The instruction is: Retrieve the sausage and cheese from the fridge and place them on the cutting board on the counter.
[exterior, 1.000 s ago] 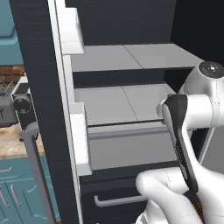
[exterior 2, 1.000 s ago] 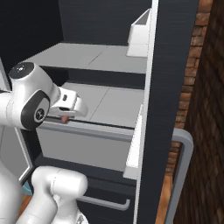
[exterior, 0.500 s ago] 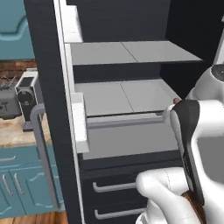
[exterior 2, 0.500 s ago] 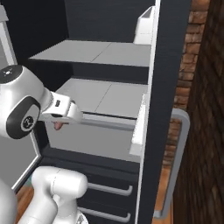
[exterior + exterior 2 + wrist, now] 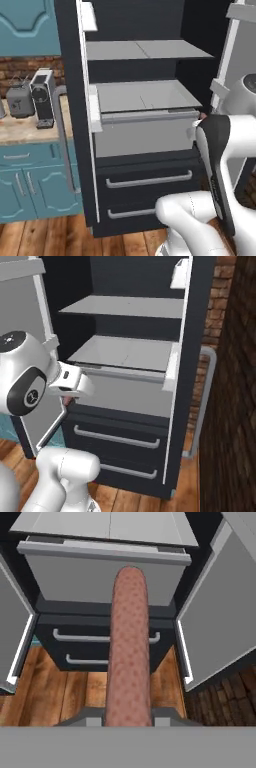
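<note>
The sausage (image 5: 129, 652), a reddish-brown speckled link, runs straight up the middle of the hand view, and my gripper (image 5: 127, 717) is shut on its near end. Past it stands the black fridge (image 5: 100, 572) with both doors open, pale grey shelves and two drawers below. From the right base view, the gripper (image 5: 70, 398) hangs in front of the fridge (image 5: 125, 406) at the height of its lower shelf, clear of it. A strip of the beige counter (image 5: 15, 131) lies left of the fridge (image 5: 145, 165). The cheese and the cutting board are out of view.
The open left door (image 5: 75, 125) with its grey bar handle (image 5: 62, 140) stands between the fridge and the counter. A coffee machine (image 5: 42, 97) and a toaster (image 5: 19, 100) sit on the counter. The right door (image 5: 187, 356) swings out toward a brick wall (image 5: 235, 381). Wooden floor lies below.
Both base views have shifted: the fridge now looks farther off, with more drawers, floor and counter in sight. My gripper stays shut on the sausage, outside the shelves.
</note>
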